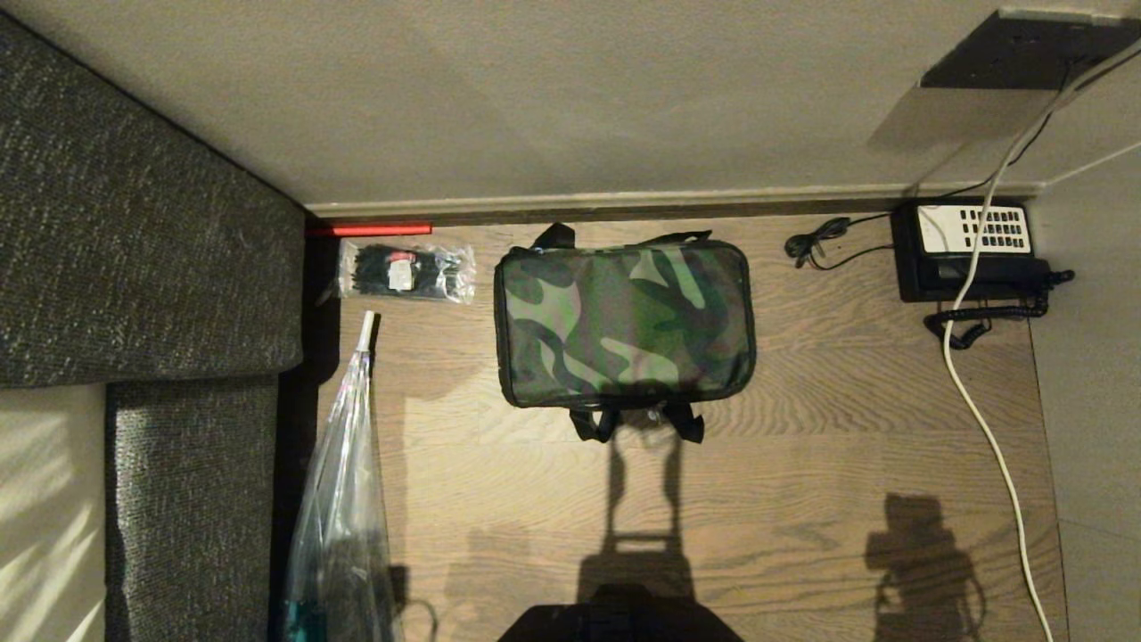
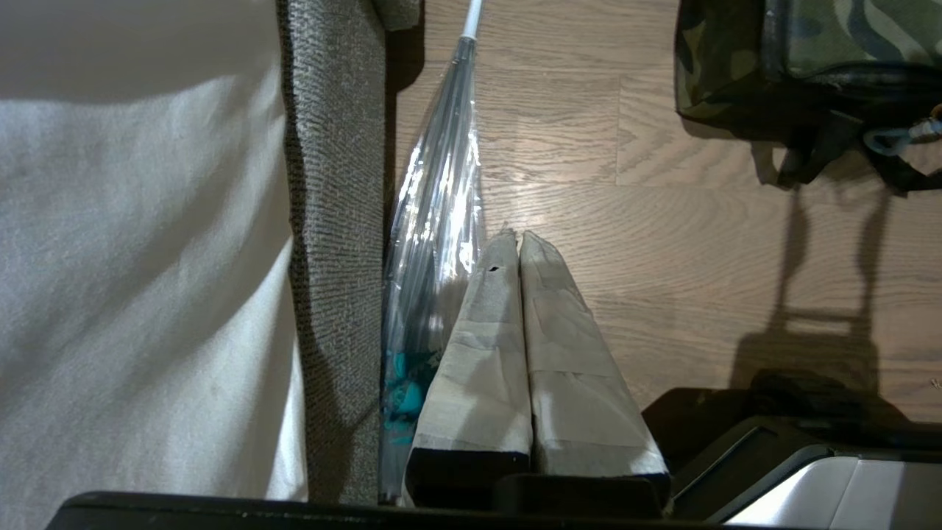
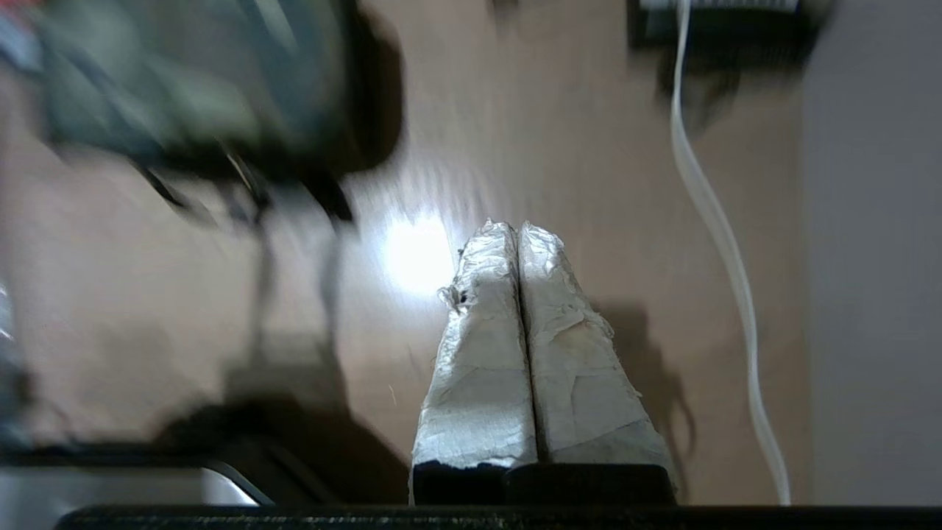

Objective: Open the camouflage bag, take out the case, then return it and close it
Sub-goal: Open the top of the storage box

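Observation:
The camouflage bag (image 1: 624, 325) lies closed on the wooden floor near the back wall, its green top up and black straps at both long sides. The case is out of view. Neither arm shows in the head view. In the left wrist view my left gripper (image 2: 513, 237) hangs shut and empty above the floor beside a sofa edge, with a corner of the bag (image 2: 802, 59) far off. In the right wrist view my right gripper (image 3: 517, 230) is shut and empty over bare floor, the bag (image 3: 191, 88) blurred some way off.
A dark grey sofa (image 1: 143, 267) fills the left. A folded clear umbrella (image 1: 343, 499) lies along it. A clear packet of black cable ties (image 1: 406, 272) sits by the wall. A black telephone (image 1: 967, 250) and a white cable (image 1: 980, 419) lie right.

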You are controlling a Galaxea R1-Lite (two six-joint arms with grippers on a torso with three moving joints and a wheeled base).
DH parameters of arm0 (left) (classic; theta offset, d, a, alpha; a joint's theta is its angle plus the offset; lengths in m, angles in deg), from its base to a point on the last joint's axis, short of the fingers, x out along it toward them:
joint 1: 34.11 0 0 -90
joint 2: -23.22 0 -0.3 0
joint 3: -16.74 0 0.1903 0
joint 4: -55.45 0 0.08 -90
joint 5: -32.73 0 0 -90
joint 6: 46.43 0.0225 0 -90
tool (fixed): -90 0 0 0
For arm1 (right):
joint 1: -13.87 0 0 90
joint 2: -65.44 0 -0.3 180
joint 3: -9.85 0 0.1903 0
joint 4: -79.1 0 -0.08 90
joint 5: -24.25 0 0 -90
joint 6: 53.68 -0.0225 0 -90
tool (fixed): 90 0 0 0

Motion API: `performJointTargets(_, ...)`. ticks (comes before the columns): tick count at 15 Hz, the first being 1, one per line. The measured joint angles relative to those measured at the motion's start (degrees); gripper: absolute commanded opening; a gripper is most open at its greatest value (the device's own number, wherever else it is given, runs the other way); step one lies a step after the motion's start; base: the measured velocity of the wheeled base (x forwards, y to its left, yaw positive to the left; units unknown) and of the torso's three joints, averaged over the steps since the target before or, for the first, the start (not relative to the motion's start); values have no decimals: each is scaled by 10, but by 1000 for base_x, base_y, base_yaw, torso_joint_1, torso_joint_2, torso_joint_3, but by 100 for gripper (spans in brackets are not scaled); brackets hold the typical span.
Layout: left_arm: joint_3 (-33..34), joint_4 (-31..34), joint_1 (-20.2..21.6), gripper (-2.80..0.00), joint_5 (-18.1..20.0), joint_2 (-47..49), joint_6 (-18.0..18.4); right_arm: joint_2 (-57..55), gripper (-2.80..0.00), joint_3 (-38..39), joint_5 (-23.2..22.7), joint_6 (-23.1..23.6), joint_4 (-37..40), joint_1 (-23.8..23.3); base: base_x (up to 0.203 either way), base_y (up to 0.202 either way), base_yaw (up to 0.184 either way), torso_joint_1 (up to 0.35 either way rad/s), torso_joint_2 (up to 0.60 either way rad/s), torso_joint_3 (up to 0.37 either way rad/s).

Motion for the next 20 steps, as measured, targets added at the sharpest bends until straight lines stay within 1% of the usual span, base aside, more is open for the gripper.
performJointTargets(2,0,0,0,-280,0,0,0,0,-280,-153,-16,-1,128,0,0,0,0,0,0,0)
performJointTargets(3,0,0,0,-280,0,0,0,0,-280,-210,-23,-3,190,0,0,0,0,0,0,0)
performJointTargets(4,0,0,0,-280,0,0,1,-1,-280,-250,-27,-11,243,0,0,0,0,0,0,0)
performJointTargets(5,0,1,0,-280,0,0,0,-6,-280,-265,-29,-26,279,0,0,0,0,0,0,0)
performJointTargets(6,0,0,0,-280,0,0,0,-20,-280,-274,-30,-49,298,0,0,0,0,0,0,0)
performJointTargets(8,0,1,0,-280,0,0,0,-86,-280,-288,-34,-117,301,7,0,0,0,0,0,0)
performJointTargets(9,0,1,0,-280,0,0,1,-143,-280,-295,-35,-153,292,14,0,0,0,0,0,0)
performJointTargets(11,0,1,0,-280,0,0,0,-269,-280,-300,-36,-205,257,27,0,0,0,0,0,0)
performJointTargets(12,0,1,0,-280,0,0,0,-339,-280,-295,-36,-222,224,33,0,0,0,0,0,0)
performJointTargets(13,0,0,0,-280,0,0,0,-409,-280,-281,-36,-230,178,38,0,0,0,0,0,0)
performJointTargets(14,0,1,0,-280,0,0,0,-471,-280,-262,-36,-226,126,43,0,0,0,0,0,0)
performJointTargets(17,0,1,0,-280,0,0,0,-652,-280,-178,-38,-183,-76,74,0,0,0,0,0,0)
performJointTargets(18,0,1,0,-280,0,0,0,-709,-280,-153,-38,-175,-144,88,0,0,0,0,0,0)
performJointTargets(20,0,0,0,-280,0,0,0,-806,-280,-126,-38,-175,-275,127,0,0,0,0,0,0)
